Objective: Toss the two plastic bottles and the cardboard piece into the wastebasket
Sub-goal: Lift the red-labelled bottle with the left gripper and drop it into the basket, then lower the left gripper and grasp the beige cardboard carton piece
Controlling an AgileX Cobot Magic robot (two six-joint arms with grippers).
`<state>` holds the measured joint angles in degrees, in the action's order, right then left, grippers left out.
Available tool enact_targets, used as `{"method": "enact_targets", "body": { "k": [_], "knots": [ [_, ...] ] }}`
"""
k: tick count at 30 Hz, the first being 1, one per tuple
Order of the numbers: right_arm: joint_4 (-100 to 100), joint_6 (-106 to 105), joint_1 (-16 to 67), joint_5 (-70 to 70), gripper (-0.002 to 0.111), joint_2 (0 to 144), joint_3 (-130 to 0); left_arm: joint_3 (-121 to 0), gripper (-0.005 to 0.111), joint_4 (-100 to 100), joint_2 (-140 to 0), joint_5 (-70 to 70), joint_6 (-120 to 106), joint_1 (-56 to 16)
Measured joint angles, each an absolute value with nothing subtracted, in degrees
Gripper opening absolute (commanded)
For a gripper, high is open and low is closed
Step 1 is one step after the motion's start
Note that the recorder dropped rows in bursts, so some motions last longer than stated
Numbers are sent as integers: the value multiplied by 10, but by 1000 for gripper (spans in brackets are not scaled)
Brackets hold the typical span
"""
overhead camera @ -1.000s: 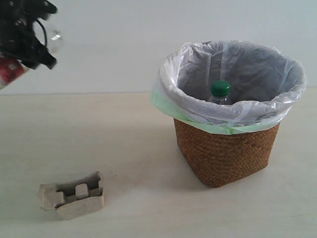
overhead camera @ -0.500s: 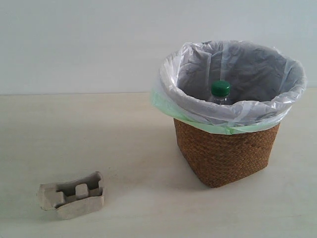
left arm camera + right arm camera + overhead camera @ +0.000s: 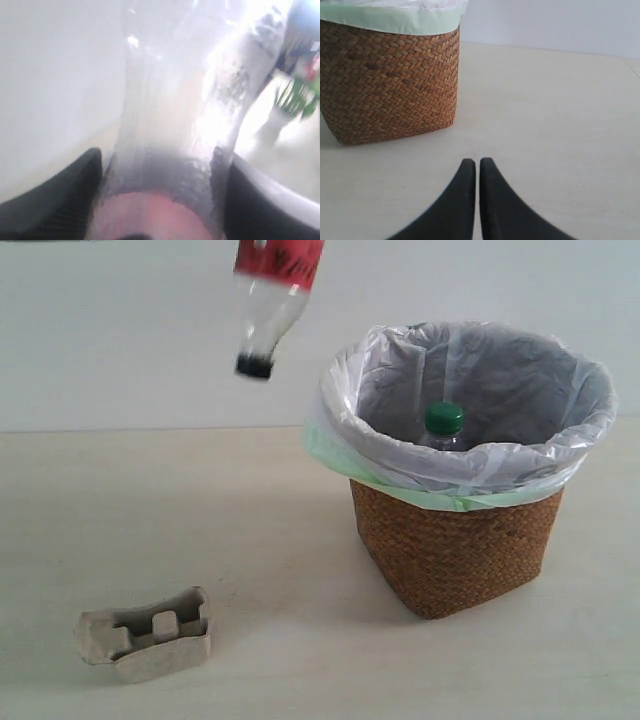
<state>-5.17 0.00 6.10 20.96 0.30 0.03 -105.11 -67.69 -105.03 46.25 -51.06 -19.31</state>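
Observation:
The red-label bottle (image 3: 271,295) hangs cap down at the top of the exterior view, left of the wastebasket (image 3: 455,545) and above its rim level. The gripper that holds it is out of that frame. In the left wrist view the same bottle (image 3: 170,150) fills the picture, with my left gripper (image 3: 162,172) shut on it, one dark finger on each side. The green-cap bottle (image 3: 443,424) stands inside the wastebasket. The cardboard piece (image 3: 147,635) lies on the table at front left. My right gripper (image 3: 477,162) is shut and empty, low over the table beside the wastebasket (image 3: 390,82).
The pale wooden table (image 3: 250,510) runs to a plain white wall behind. The basket's white bag over a green one (image 3: 400,475) folds over its rim.
The red-label bottle left the upper left corner of the exterior view, was out of frame half a second ago, and now hangs cap down near the wastebasket. Nothing else moved.

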Motion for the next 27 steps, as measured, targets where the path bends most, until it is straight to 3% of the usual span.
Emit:
{"method": "enact_targets", "body": {
  "k": [2, 5, 16, 21, 27],
  "knots": [
    [-52, 0, 61, 210, 0, 3, 0, -1074, 95, -728, -1044, 413, -554, -222],
    [-52, 0, 61, 210, 0, 3, 0, -1082, 105, -716, -1039, 348, -577, -255],
    [-52, 0, 61, 210, 0, 3, 0, -1082, 103, -634, -1057, 340, -551, -268],
    [-52, 0, 61, 210, 0, 3, 0, -1082, 68, -568, -1057, 367, -521, -268],
    [-52, 0, 61, 210, 0, 3, 0, -1082, 8, -435, -1054, 460, -448, -261]
  ]
}}
